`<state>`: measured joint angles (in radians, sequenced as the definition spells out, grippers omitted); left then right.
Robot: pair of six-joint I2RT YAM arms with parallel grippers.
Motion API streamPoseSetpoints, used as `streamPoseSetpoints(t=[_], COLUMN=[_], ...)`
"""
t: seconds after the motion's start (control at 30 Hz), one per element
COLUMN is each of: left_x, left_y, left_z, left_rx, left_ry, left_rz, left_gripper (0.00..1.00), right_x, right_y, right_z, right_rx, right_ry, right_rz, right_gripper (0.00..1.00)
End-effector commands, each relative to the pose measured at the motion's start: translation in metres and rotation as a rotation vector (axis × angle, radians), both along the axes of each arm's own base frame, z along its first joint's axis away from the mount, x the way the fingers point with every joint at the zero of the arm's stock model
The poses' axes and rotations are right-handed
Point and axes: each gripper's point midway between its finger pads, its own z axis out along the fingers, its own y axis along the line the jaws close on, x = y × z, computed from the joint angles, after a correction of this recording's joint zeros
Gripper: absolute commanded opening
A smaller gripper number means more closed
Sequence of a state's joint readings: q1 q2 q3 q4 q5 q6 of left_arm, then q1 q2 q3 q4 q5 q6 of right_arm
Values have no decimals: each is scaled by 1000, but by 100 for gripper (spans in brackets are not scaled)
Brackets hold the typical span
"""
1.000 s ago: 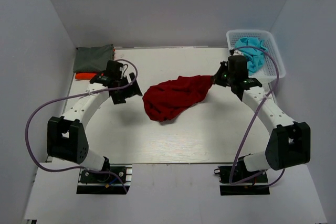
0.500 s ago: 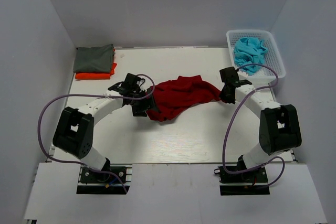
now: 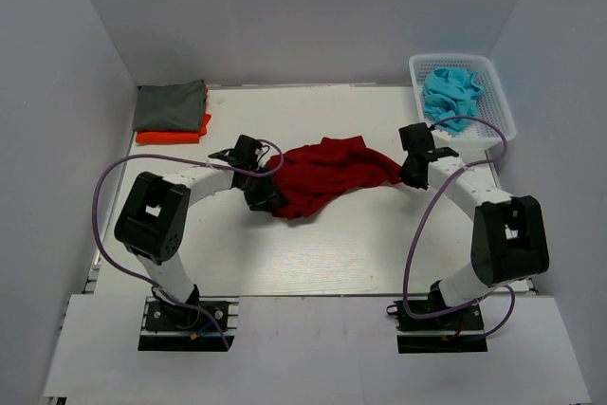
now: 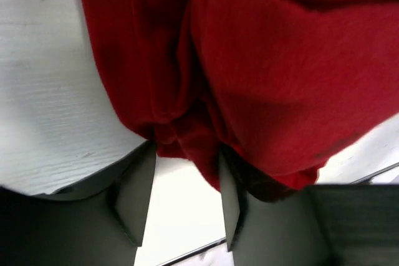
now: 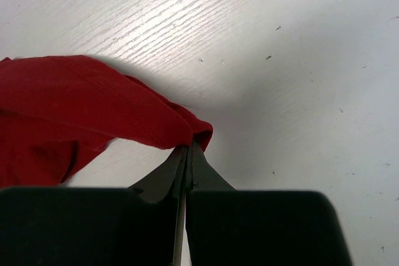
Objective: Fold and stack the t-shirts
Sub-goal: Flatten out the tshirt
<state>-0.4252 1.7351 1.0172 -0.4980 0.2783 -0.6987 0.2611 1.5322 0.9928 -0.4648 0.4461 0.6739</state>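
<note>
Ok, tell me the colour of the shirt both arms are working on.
Dark red shirt, clearest in the top external view.

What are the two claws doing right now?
Left end effector: open, red shirt edge between its fingers.
Right end effector: shut, pinching the red shirt's corner.

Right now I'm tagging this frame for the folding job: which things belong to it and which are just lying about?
Job:
red shirt, pinched by right gripper, left gripper open around its edge
grey-green shirt folded on orange shirt
blue shirts

Lying about:
basket holding the blue shirts
table
</note>
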Motion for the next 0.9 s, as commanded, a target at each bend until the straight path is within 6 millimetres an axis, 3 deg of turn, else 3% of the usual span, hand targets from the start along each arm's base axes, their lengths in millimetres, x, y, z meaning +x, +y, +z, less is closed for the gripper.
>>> streamPoseSetpoints(t=[0.0, 0.07, 0.1, 0.13, 0.27, 0.33, 0.37, 0.4, 0.5, 0.63, 0.67, 0.7, 0.77, 0.8, 0.83, 0.87], left_x=[18, 16, 17, 15, 15, 28, 24, 31, 48, 59, 59, 58, 57, 54, 52, 50], left_y=[-17, -17, -17, -14, -5, 2, 12, 25, 47, 72, 77, 85, 93, 99, 104, 105], left_z=[25, 23, 26, 23, 47, 79, 87, 97, 161, 260, 280, 314, 344, 377, 391, 404], left_rx=[-62, -54, -54, -36, -4, 25, 72, 136, 191, 180, 176, 161, 167, 159, 165, 160], left_ry=[-83, -65, -65, -57, -85, -178, -169, -214, -386, -660, -715, -804, -879, -954, -984, -1016], left_rz=[-17, -16, -16, -11, 9, 44, 62, 102, 194, 322, 336, 370, 397, 402, 412, 410], left_gripper=[48, 35, 15, 4, 0, 0, 0, 0, 0, 0, 0, 0, 0, 0, 0, 0], right_x=[2, 1, 1, 0, 0, 0, 2, 3, 8, 15, 8, 7, -4, -10, -15, -23], right_y=[-8, -7, -7, -9, -14, -19, -21, -27, -31, -21, -19, -18, -13, -15, -13, -9], right_z=[10, 10, 9, 11, 22, 40, 48, 64, 117, 205, 237, 260, 299, 333, 346, 371], right_rx=[-19, -19, -17, -23, -44, -70, -85, -98, -108, -104, -88, -93, -89, -92, -110, -96], right_ry=[-45, -44, -41, -41, -61, -101, -116, -162, -302, -569, -671, -732, -835, -901, -918, -971], right_rz=[-23, -16, -14, -20, -24, -24, -22, -37, -17, 123, 138, 162, 221, 229, 259, 295], right_gripper=[0, 0, 0, 0, 0, 0, 0, 0, 0, 0, 0, 0, 0, 0, 0, 0])
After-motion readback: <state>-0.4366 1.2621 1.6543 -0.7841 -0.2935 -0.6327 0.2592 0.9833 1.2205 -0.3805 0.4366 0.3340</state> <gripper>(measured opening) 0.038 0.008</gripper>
